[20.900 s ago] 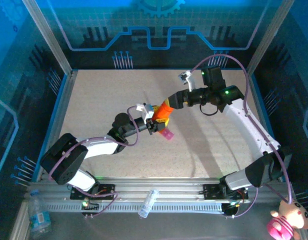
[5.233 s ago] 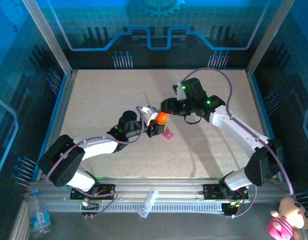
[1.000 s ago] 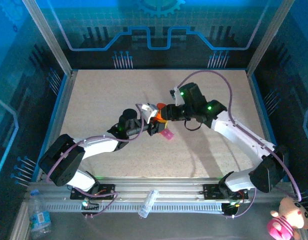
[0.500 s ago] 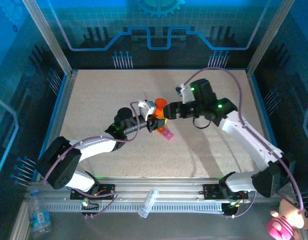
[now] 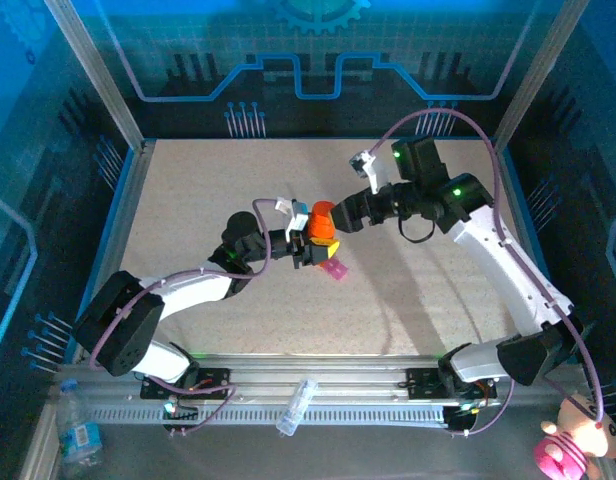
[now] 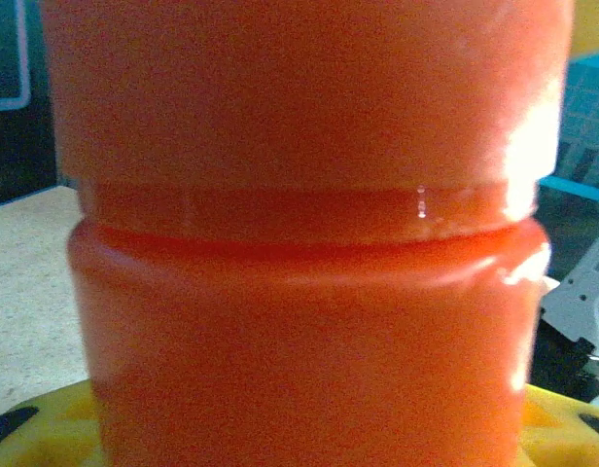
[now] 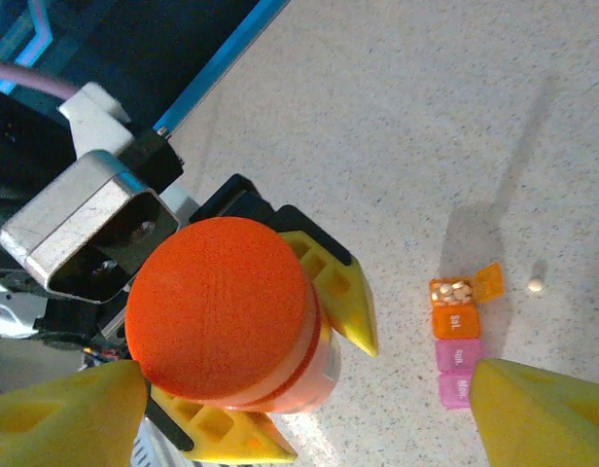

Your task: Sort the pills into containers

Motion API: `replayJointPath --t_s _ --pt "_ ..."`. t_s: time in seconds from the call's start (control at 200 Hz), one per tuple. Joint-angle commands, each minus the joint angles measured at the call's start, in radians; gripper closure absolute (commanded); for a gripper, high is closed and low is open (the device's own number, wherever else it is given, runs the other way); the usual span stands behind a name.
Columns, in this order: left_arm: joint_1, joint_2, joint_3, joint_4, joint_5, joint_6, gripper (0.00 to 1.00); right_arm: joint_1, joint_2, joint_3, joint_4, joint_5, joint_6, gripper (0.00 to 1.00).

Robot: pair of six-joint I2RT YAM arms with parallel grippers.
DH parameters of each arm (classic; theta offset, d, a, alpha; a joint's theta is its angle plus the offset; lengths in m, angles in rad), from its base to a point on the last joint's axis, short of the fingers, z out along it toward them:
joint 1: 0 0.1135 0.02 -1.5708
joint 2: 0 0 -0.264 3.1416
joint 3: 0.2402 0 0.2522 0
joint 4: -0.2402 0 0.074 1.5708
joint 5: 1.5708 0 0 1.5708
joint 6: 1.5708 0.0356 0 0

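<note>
Speckled table (image 5: 208,190), left gripper (image 5: 310,245) clamped on orange bottle (image 7: 222,302), right gripper (image 5: 338,217) spread wide facing its cap, gripping nothing, containers (image 7: 455,331) lay on table below, apart from both jaws, one compartment open, loose pill (image 7: 536,286) near.

Blue-tinted gloom surrounds the brightly lit tabletop (image 5: 208,200) — soft shadows fall on it. The orange bottle (image 6: 299,321) looms blurred, glare on its right.
</note>
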State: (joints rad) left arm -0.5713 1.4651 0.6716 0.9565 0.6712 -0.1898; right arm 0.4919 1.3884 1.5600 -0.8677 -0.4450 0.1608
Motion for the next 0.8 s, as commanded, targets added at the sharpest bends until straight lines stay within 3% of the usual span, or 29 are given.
replayJointPath --t_s 0.0,0.515,0.58,0.73,0.795 --pt "0.004 0.015 0.04 0.064 0.055 -0.036 1.0 0.031 0.003 0.02 -0.019 -0.043 -0.024 0.13" --pt "0.004 0.037 0.061 0.098 0.09 -0.089 1.0 0.08 0.059 -0.014 0.054 -0.019 0.018 0.23" --pt "0.005 0.038 0.061 0.099 0.094 -0.092 1.0 0.084 0.067 -0.014 0.061 -0.018 0.02 0.29" --pt "0.004 0.041 0.055 0.105 0.093 -0.094 1.0 0.084 0.075 -0.028 0.086 0.001 0.035 0.57" --pt "0.005 0.041 0.049 0.11 0.082 -0.093 1.0 0.078 0.068 -0.04 0.1 0.025 0.047 0.62"
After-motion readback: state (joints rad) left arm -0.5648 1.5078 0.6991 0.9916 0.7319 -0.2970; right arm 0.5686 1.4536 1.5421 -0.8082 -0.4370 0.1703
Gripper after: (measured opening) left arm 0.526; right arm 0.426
